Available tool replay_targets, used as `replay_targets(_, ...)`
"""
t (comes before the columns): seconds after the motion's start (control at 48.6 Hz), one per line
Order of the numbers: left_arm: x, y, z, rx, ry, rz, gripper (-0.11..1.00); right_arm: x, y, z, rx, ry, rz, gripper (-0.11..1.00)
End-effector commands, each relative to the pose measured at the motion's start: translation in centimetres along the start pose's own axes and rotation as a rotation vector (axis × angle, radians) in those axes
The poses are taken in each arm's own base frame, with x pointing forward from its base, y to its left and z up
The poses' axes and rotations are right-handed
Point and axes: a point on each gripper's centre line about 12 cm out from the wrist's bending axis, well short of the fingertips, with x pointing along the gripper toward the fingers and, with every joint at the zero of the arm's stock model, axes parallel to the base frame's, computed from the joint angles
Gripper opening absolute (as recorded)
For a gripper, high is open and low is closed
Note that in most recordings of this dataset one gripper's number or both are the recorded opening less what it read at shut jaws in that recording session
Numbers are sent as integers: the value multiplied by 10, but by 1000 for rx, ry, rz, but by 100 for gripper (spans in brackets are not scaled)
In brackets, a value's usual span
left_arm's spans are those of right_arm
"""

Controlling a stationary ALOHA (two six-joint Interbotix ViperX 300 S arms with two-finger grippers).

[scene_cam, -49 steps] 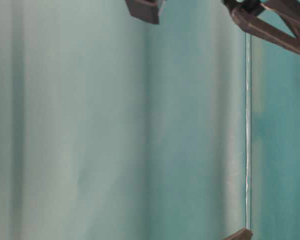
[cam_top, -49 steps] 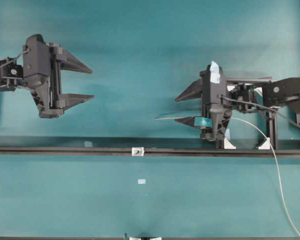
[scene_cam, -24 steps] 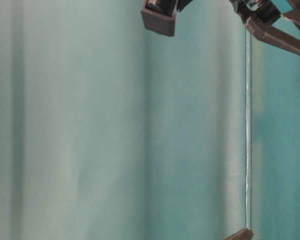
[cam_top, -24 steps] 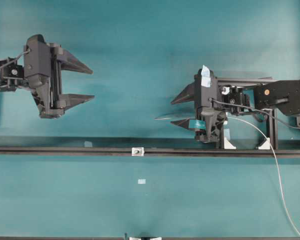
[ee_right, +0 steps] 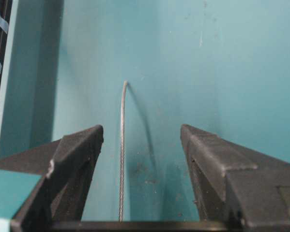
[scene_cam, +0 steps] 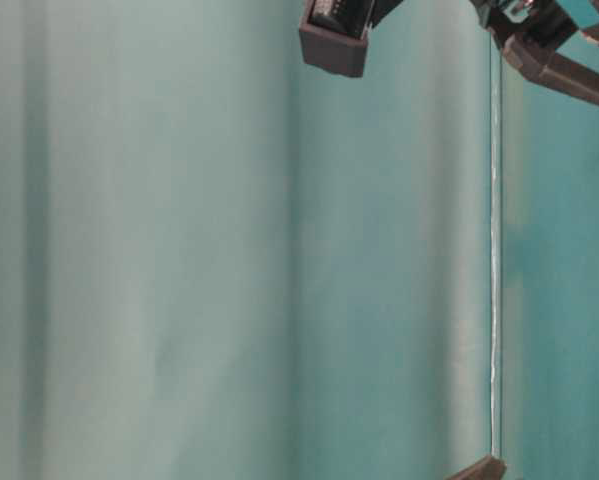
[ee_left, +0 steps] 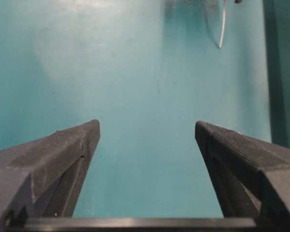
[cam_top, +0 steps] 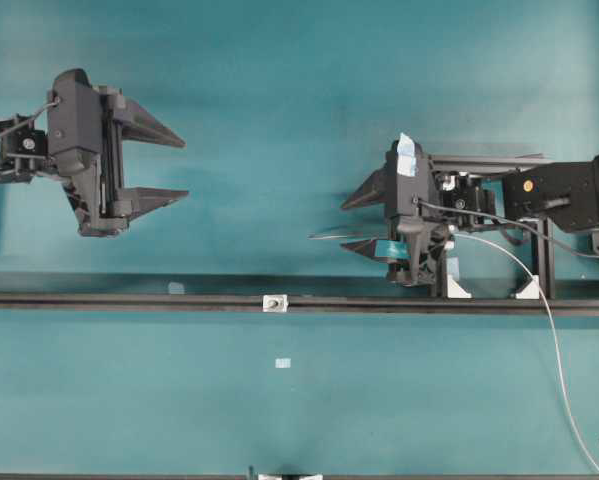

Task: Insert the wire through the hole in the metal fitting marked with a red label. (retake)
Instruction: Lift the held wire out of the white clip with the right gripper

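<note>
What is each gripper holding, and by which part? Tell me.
Nothing is held. The left gripper is open over bare table. The right gripper is open, with the thin silver-grey wire lying between its fingers, ungripped.

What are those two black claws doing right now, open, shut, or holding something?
Left gripper: open, holding nothing.
Right gripper: open; the thin silver-grey wire runs between its fingers, not gripped.

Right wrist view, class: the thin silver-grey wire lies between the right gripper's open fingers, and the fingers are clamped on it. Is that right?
Not quite. In the right wrist view the thin silver-grey wire does lie between the right gripper's open fingers, but they stand apart, touching it on neither side, not clamped.
</note>
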Motion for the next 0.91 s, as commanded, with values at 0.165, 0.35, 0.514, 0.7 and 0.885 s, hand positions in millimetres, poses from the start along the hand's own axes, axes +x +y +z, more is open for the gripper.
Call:
replay_targets(0.165,1,1,7,-5,-26,3,53,1,2,9,1,-33,8,73)
replay_targets(0.35,1,1,8,-3,-28,3,53,2,0,9,4,-32,4,64)
replay_targets(0.514,1,1,8,-5,-28,3,53,2,-1,9,6,-32,0,32)
replay_targets(0.7,1,1,8,-5,-28,3,53,1,-3,8,7,-25,-5,3)
replay_targets(0.885,1,1,8,-5,-29,3,53,1,-3,8,7,-29,-4,3)
